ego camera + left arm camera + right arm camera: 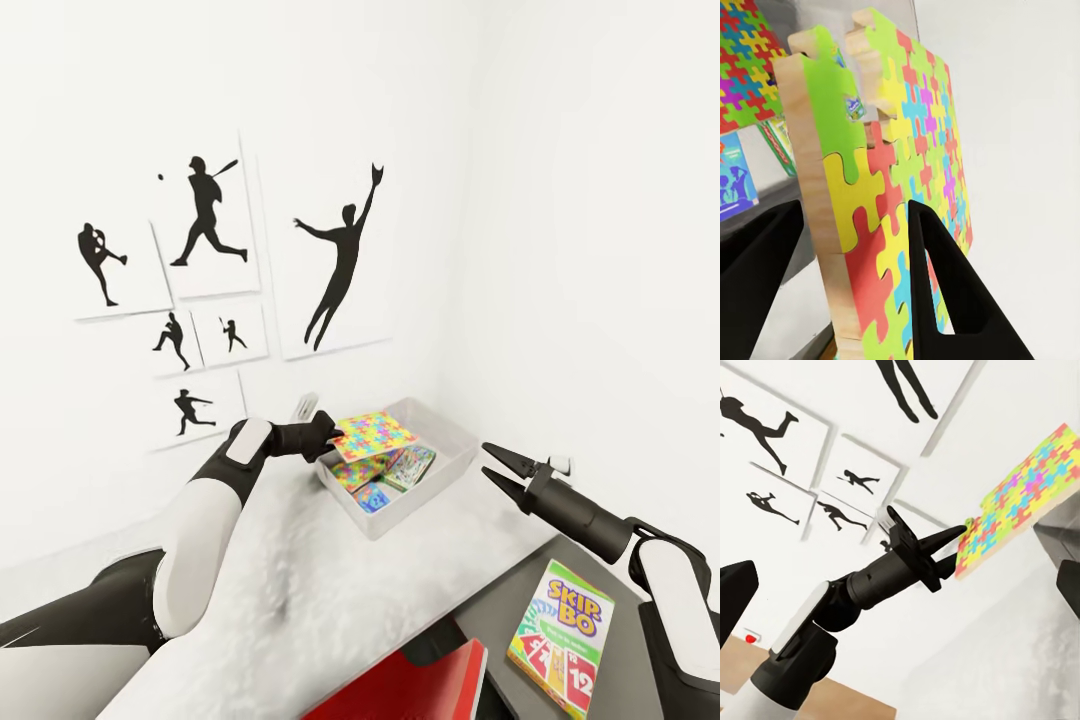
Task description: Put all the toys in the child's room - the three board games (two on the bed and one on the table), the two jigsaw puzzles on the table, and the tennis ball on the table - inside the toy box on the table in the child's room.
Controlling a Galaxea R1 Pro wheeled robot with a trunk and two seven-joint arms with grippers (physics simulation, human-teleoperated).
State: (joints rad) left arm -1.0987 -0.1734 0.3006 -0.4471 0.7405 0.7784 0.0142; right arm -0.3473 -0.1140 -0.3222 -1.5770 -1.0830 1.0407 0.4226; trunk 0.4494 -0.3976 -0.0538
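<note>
Firmly, the left hand (335,432) pinches a jigsaw puzzle (373,436) over the toy box (440,470); right hand (497,463) gapes empty; "SKIP-BO" box (560,636) below.

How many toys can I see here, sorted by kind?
Jigsaw puzzles: 2 (held puzzle, boxed puzzle inside the toy box)
Board games: 3 (green-pink game, blue game, Skip-Bo game)
Total: 5 toys

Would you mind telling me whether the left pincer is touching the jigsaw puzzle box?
Touching. The left wrist view shows the jigsaw puzzle box clamped between the left pincer's two black fingers, edge held above the grey tray.
</note>
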